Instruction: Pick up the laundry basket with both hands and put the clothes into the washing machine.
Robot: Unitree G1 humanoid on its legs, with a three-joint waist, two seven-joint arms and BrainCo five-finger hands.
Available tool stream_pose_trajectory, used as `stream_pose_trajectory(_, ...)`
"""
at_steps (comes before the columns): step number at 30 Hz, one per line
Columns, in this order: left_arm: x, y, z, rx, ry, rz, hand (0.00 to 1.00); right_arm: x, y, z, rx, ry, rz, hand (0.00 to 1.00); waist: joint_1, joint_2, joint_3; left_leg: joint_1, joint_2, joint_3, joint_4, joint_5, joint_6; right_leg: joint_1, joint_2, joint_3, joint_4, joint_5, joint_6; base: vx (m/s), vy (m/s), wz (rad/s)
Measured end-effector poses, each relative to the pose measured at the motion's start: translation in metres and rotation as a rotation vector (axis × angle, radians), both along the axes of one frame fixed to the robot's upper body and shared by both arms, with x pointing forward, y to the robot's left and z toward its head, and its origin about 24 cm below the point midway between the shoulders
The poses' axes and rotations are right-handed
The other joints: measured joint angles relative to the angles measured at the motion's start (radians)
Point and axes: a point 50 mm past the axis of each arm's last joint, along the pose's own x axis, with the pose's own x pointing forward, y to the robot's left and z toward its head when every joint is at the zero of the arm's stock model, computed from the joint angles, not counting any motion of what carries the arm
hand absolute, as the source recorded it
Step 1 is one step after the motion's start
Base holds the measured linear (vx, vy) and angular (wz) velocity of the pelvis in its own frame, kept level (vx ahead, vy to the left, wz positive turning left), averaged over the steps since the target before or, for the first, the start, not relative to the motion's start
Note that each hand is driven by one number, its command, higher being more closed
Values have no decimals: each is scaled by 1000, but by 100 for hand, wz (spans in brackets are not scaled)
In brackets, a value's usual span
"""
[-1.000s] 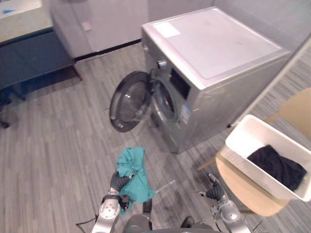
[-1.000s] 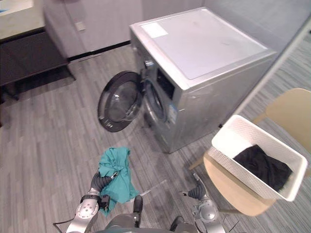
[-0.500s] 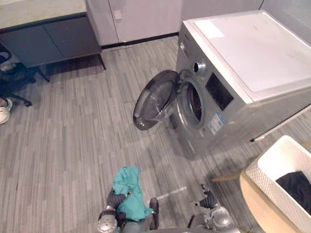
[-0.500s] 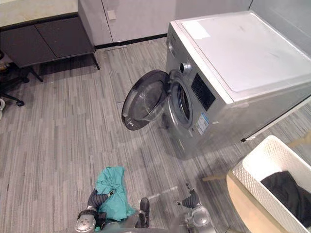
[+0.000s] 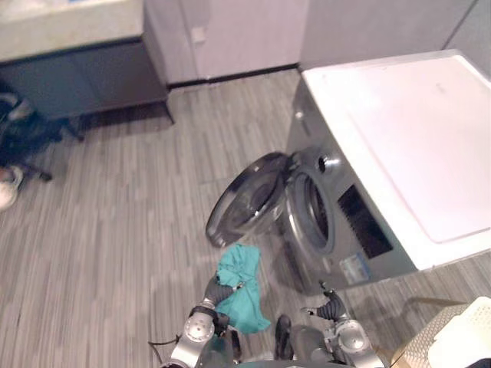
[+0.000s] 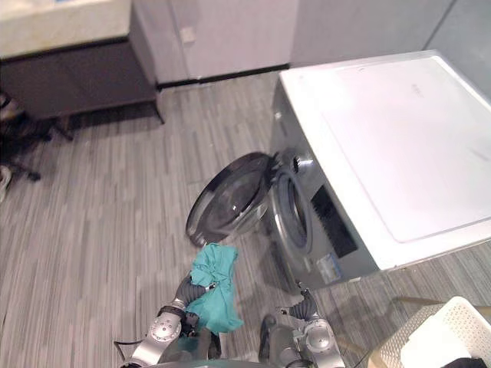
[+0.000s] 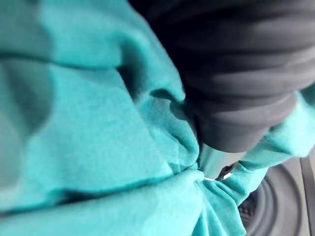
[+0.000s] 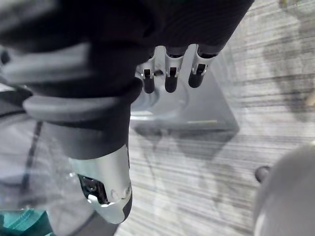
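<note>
A teal garment (image 5: 242, 287) hangs bunched over my left hand (image 6: 186, 291), whose fingers are curled into the cloth (image 7: 98, 137). It hangs just below the round door (image 5: 245, 201) of the silver washing machine (image 5: 399, 153). The door stands swung out to the left and the drum opening (image 5: 314, 218) is dark. My right hand (image 5: 326, 307) is low beside the machine's front, fingers (image 8: 167, 78) relaxed and holding nothing. The white laundry basket (image 6: 430, 345) sits at the lower right corner, mostly cut off.
A dark cabinet (image 5: 77, 69) with a light top runs along the back left wall. An office chair base and a person's shoe (image 5: 6, 184) are at the far left. Striped grey floor (image 5: 115, 230) lies open left of the door.
The camera has swung and come closer to the machine: the door is now just above my left hand with the teal garment, and the basket has slid to the lower right corner.
</note>
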Motion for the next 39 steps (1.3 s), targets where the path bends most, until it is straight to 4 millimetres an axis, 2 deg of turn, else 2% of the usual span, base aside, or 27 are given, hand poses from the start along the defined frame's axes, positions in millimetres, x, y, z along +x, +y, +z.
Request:
stream_pose_trajectory(1, 1, -1, 1, 2, -5, -5, 100, 0, -1, 0, 0, -1, -6, 0, -1, 4, 0, -11, -13, -30, -70, -1, -3, 6, -4, 18, 0, 0, 0, 315, 231, -95)
stream_pose_trajectory(2, 5, -1, 3, 5, -17, -10, 100, 4, 1, 1, 3, -9, -12, 0, 0, -3, 7, -17, -51, -129, -233, 3, -10, 15, -20, 55, 12, -10, 17, 299, 293, -105)
stream_pose_trajectory(3, 5, -2, 3, 6, -15, -10, 100, 3, 2, 0, 3, -4, -15, 0, 2, -1, 6, -19, -86, -253, -388, 34, -48, 15, -26, 97, 28, -28, 48, 295, 319, -113)
stream_pose_trajectory(4, 4, -3, 2, 5, -14, -11, 100, 3, 1, 0, -1, -6, -17, 0, 4, 8, 2, -10, -90, -314, -462, 75, -76, 15, -23, 114, 35, -44, 72, 314, 379, -135)
stream_pose_trajectory(5, 1, -8, 1, -8, -6, -12, 100, 1, -7, 0, -28, -3, -19, 0, 11, 61, -11, -3, -64, -413, -551, 268, -103, 13, 11, 157, 51, -87, 131, 324, 505, -119)
stream_pose_trajectory(6, 6, -9, 1, 12, -6, -32, 100, 1, -2, -2, -13, 6, -23, 0, 5, 31, 1, -8, -90, -400, -487, 184, -110, 14, -22, 196, 63, -129, 155, 293, 485, -105)
stream_pose_trajectory(8, 14, 0, 4, 52, -25, -29, 100, -2, 6, -4, 13, 15, -23, 0, 2, 1, -1, -8, -112, -357, -486, 168, -86, -9, -54, 235, 81, -127, 158, 137, 329, -66)
stream_pose_trajectory(9, 14, 11, 3, 86, -28, -21, 100, -3, 13, -5, 32, 15, -22, 0, 5, -8, -6, 7, -113, -288, -487, 152, -62, -29, -70, 305, 81, -101, 180, 82, 290, -89)
stream_pose_trajectory(12, 10, 28, 0, 109, -11, 28, 100, 3, 16, -2, 34, -1, -2, 0, 6, -9, -7, 29, -96, -165, -512, 131, -34, -88, -87, 400, 68, -42, 228, -8, 235, -139)
stream_pose_trajectory(14, 9, 39, 0, 125, -7, 66, 100, 9, 18, 1, 29, -16, 12, 0, 11, -9, -7, 28, -64, -70, -531, 125, -27, -157, -88, 383, 57, 22, 256, -78, 112, -166)
stream_pose_trajectory(15, 11, 45, 1, 134, -12, 89, 100, 12, 17, 3, 20, -28, 29, 0, 14, -9, -7, 29, -46, -13, -548, 129, -21, -201, -99, 269, 52, 60, 235, -100, 25, -155)
stream_pose_trajectory(16, 11, 47, 1, 129, -10, 109, 100, 12, 16, 4, 11, -31, 37, 0, 2, -14, -9, 38, -36, 38, -560, 137, -5, -214, -137, 87, 64, 41, 202, -119, -4, -112)
stream_pose_trajectory(18, 12, 48, 2, 126, -14, 118, 100, 8, 11, 2, 0, -19, 36, 0, -3, -11, -7, 74, -41, 80, -578, 136, -5, -209, -188, -125, 82, 12, 161, -80, -25, -73)
stream_pose_trajectory(19, 13, 51, 2, 126, -16, 132, 100, 4, 10, 1, -6, -10, 39, 0, -6, -2, -4, 101, -40, 96, -589, 132, -9, -188, -188, -127, 57, 26, 185, -39, -2, -61)
stream_pose_trajectory(22, 15, 52, 5, 108, -27, 159, 100, 0, 7, -1, -13, 2, 38, 0, -10, 16, -7, 109, -20, 116, -582, 118, -31, -196, -160, -102, 41, 27, 183, -31, -21, -37)
stream_pose_trajectory(24, 17, 51, 7, 87, -37, 174, 100, 7, 3, 3, -27, -19, 39, 0, -12, 24, 0, 60, 17, 136, -520, 100, -41, -259, -135, -77, 79, 25, 174, -19, -73, -47)
stream_pose_trajectory(26, 27, 50, 15, 55, -68, 206, 100, 22, -5, 11, -54, -67, 19, 0, -22, 32, 38, -18, 51, 133, -408, 78, -27, -340, -122, -68, 178, 19, 166, -39, -54, -43)
stream_pose_trajectory(27, 40, 52, 26, 33, -118, 245, 100, 36, -8, 21, -56, -120, -7, 0, -29, 33, 85, -75, 70, 125, -321, 67, -21, -410, -123, -63, 270, 15, 161, -112, -37, -45)
stream_pose_trajectory(28, 48, 52, 32, 25, -146, 259, 100, 41, -10, 26, -57, -150, -26, 0, -29, 32, 102, -104, 77, 123, -280, 62, -14, -448, -124, -57, 315, 13, 157, -210, -26, -42)
stream_pose_trajectory(29, 62, 51, 48, 5, -212, 279, 100, 50, -13, 36, -54, -211, -62, 0, -31, 29, 130, -158, 89, 119, -206, 41, -12, -515, -127, -42, 396, -4, 160, -188, -22, -33)
stream_pose_trajectory(30, 73, 51, 65, -33, -286, 320, 100, 57, -13, 46, -44, -268, -88, 0, -32, 28, 151, -203, 111, 118, -134, -9, -14, -574, -127, -36, 472, -40, 156, -218, -23, -34)
stream_pose_trajectory(31, 77, 51, 72, -47, -320, 335, 100, 59, -12, 51, -36, -296, -99, 0, -31, 27, 158, -227, 123, 118, -100, -44, -17, -606, -126, -33, 512, -65, 154, -136, -28, -37)
stream_pose_trajectory(32, 88, 48, 90, -79, -392, 351, 100, 67, -9, 62, -19, -351, -114, 0, -30, 12, 179, -277, 149, 122, -11, -95, -20, -669, -128, -18, 594, -122, 149, -202, -42, -39)
stream_pose_trajectory(33, 99, 48, 107, -110, -453, 373, 100, 75, -4, 72, 5, -404, -122, 0, -28, 10, 198, -338, 175, 113, 78, -139, -20, -735, -124, -10, 674, -154, 148, -235, -60, -38)
stream_pose_trajectory(35, 109, 45, 123, -140, -509, 394, 100, 82, 1, 85, 37, -464, -140, 0, -28, 9, 202, -430, 208, 105, 169, -175, -23, -830, -116, 2, 750, -177, 144, -266, -42, -34)
stream_pose_trajectory(36, 116, 43, 138, -161, -560, 404, 100, 90, 5, 98, 68, -527, -153, 0, -29, 6, 214, -513, 231, 94, 235, -190, -19, -915, -108, 5, 803, -179, 141, -198, -24, -38)
stream_pose_trajectory(39, 128, 38, 164, -186, -649, 401, 100, 99, 10, 117, 111, -617, -178, 0, -29, -4, 240, -622, 267, 80, 325, -210, -18, -1026, -95, 10, 877, -180, 139, -143, -32, -30)
